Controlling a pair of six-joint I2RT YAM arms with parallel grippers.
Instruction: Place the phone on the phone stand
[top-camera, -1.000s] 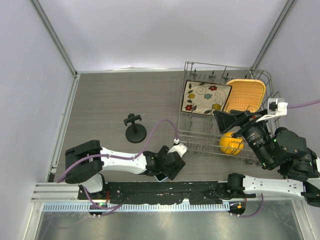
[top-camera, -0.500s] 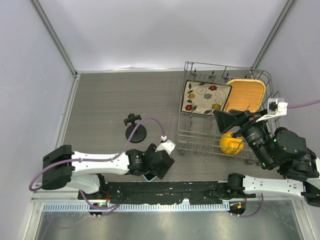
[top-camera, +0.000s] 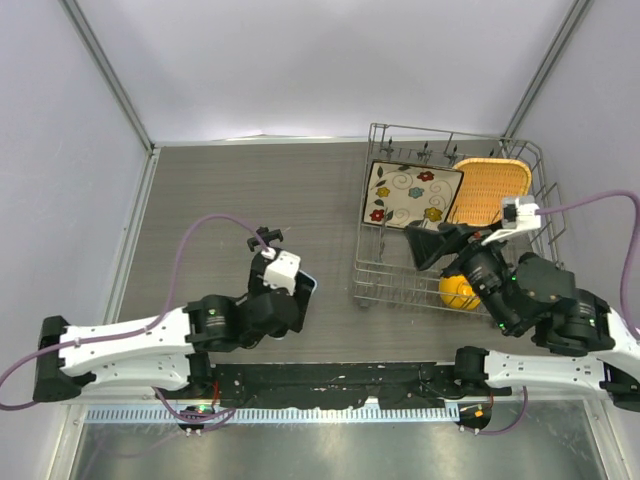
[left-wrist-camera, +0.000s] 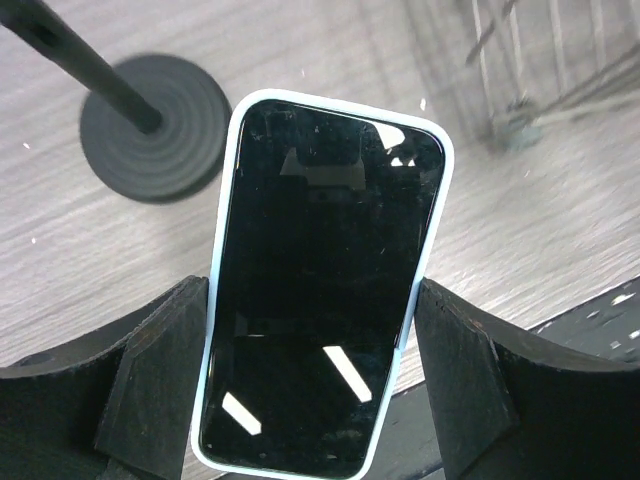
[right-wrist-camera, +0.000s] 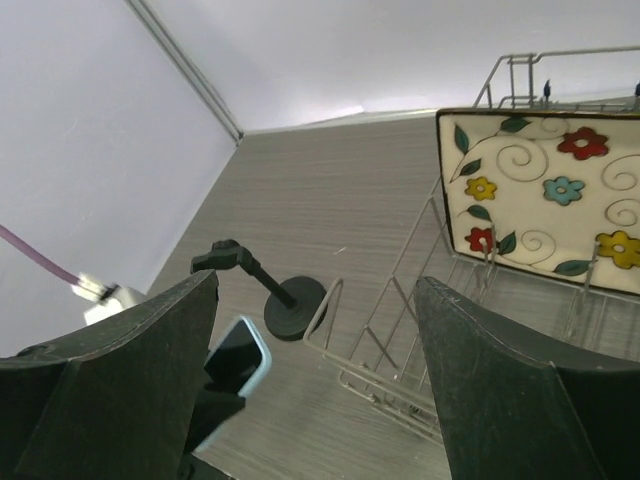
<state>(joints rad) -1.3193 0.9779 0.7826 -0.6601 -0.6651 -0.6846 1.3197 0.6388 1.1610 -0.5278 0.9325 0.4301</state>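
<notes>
Phone stand (right-wrist-camera: 294, 307): upright on the table (top-camera: 200, 190), left of centre.
Left claw (left-wrist-camera: 315, 335): clamped on the two long edges of the phone.
Phone (left-wrist-camera: 320, 290): in the left claw, just near-right of the stand, not on its cradle.
Dish rack (top-camera: 400, 271): at the far right.
Right claw (top-camera: 425, 244): fingers apart, holding nothing, over the rack.

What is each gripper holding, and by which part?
Left gripper clamps the phone by its two long edges, toward one end. Right gripper is open, holding nothing.
</notes>
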